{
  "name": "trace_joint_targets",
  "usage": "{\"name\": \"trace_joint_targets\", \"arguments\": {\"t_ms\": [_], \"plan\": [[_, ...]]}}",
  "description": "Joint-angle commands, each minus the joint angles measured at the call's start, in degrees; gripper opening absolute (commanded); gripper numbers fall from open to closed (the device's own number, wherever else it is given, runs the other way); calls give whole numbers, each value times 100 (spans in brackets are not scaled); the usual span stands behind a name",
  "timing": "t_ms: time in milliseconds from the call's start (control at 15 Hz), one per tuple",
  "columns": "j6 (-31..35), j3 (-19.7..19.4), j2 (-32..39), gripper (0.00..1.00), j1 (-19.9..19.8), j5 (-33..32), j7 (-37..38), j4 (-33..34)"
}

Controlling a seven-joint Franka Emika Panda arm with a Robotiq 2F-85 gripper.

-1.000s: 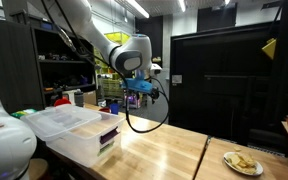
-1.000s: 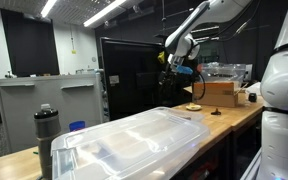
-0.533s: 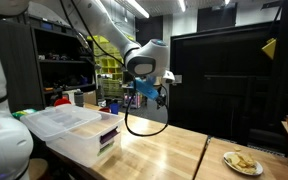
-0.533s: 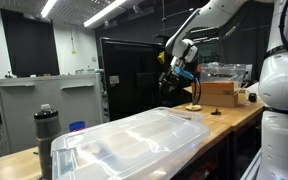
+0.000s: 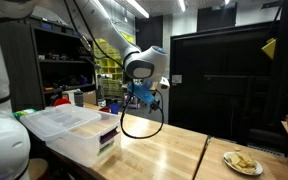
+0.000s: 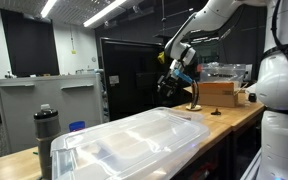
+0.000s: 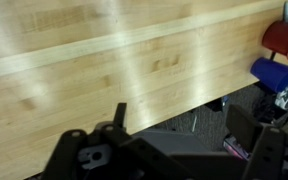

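Observation:
My gripper [image 5: 144, 98] hangs in the air above the wooden table [image 5: 164, 150], open and holding nothing; it also shows in an exterior view as the gripper [image 6: 179, 82] beyond the clear bin. In the wrist view the gripper [image 7: 182, 128] looks down at a slant, with one dark finger [image 7: 118, 116] over the table's edge and the other off it. Beneath lie the pale wooden table [image 7: 104, 60] and grey carpet. A black cable loop [image 5: 141, 127] dangles under the wrist. Nothing touches the fingers.
A clear lidded plastic bin [image 5: 72, 127] sits at one end of the table, large in the foreground [image 6: 134, 140] beside a dark bottle [image 6: 46, 135]. A plate of food [image 5: 242, 162] and a cardboard box [image 6: 222, 93] stand at the other end. Red and blue objects [image 7: 282, 55] lie on the table.
The wrist swung a little sideways and then sank slightly toward the table. The jaws stayed open throughout.

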Motion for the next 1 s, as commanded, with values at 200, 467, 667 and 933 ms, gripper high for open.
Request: {"name": "trace_joint_targets", "arguments": {"t_ms": [200,467,667,933], "plan": [[103,697,-725,100,198,-1198,36,-956],[212,954,-1280,100,353,-2223,253,-1496],[382,1187,-1574,100,491,-3107,560,-1808],[712,1626,-1693,100,704,-4228,1181,-2083]]}}
